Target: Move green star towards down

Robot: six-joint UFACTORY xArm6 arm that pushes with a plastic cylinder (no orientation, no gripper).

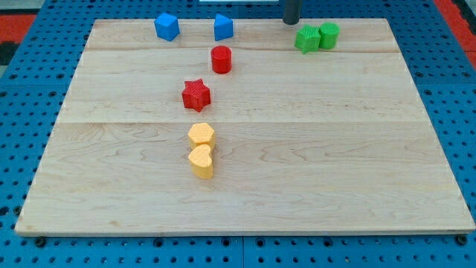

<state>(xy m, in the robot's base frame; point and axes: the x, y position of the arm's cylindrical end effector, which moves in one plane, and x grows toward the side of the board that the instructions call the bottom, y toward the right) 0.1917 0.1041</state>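
Observation:
The green star lies near the top right of the wooden board. A green cylinder-like block touches its right side. My tip is at the board's top edge, just up and to the left of the green star, a small gap from it. Only the rod's lower end shows at the view's top.
Two blue blocks sit at the top left. A red cylinder and a red star lie below them. A yellow hexagon and a yellow heart touch near the centre.

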